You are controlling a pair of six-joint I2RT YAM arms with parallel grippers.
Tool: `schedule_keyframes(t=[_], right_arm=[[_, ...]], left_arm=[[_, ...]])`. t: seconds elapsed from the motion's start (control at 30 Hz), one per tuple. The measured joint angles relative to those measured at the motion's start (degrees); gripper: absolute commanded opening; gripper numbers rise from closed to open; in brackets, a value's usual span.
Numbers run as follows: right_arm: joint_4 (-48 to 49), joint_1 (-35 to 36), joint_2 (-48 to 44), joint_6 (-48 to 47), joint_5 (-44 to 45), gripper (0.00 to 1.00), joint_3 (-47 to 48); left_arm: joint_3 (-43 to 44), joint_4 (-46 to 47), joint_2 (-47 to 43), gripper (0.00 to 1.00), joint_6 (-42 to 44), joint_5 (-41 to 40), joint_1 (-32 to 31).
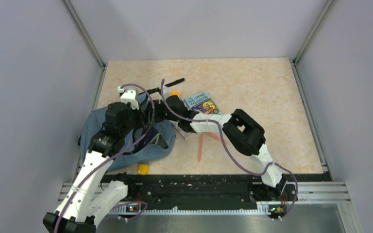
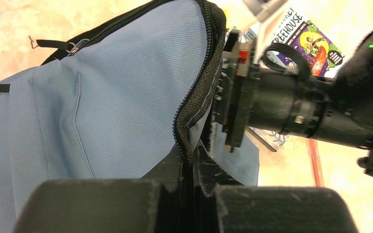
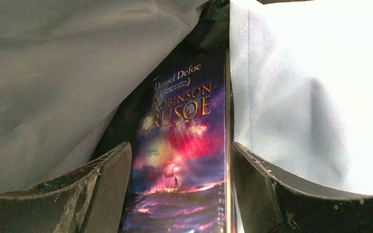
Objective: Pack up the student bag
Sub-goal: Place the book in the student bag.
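Slate-blue soft fabric forms the large student bag [image 1: 93, 130], which lies slumped at the left of the pale marbled desk [image 1: 257, 87], its black-trimmed mouth turned toward the middle. The left end effector [image 2: 193, 182] is pinched tight on the bag's black zipper edge [image 2: 194, 111], which stands lifted. The right end effector [image 3: 179, 162] reaches into the opening. Its fingers [image 3: 109, 174] are spread wide on either side of a purple-and-red paperback [image 3: 184, 121] titled Robinson Crusoe, which sits inside against the dark lining, and they do not visibly clamp it. Just right of the bag lies a purple treehouse picture book [image 1: 201, 103]. A thin orange stick [image 1: 200, 148] lies nearer the arms, and a small yellow object [image 1: 143, 168] sits at the bag's near edge.
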Motion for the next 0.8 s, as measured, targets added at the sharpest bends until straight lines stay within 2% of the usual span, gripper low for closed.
schedule_keyframes(t=[0.37,0.57,0.67,0.8], right_arm=[[1.6,0.3,-8.8,-10.1,8.3,0.7,-11.5],[-1.2,0.3,-12.2,-14.1,9.4,0.62,-18.0],[-1.5,0.7,-14.7,-15.7,9.7,0.62,-20.8],[-1.8,2.2,-19.2,-17.5,10.4,0.67,-24.9]], left_arm=[[0.0,0.0,0.0,0.0,0.0,0.1,0.0],[0.0,0.0,0.0,0.0,0.0,0.1,0.0],[0.0,0.0,0.0,0.0,0.0,0.1,0.0],[0.0,0.0,0.0,0.0,0.0,0.1,0.0]])
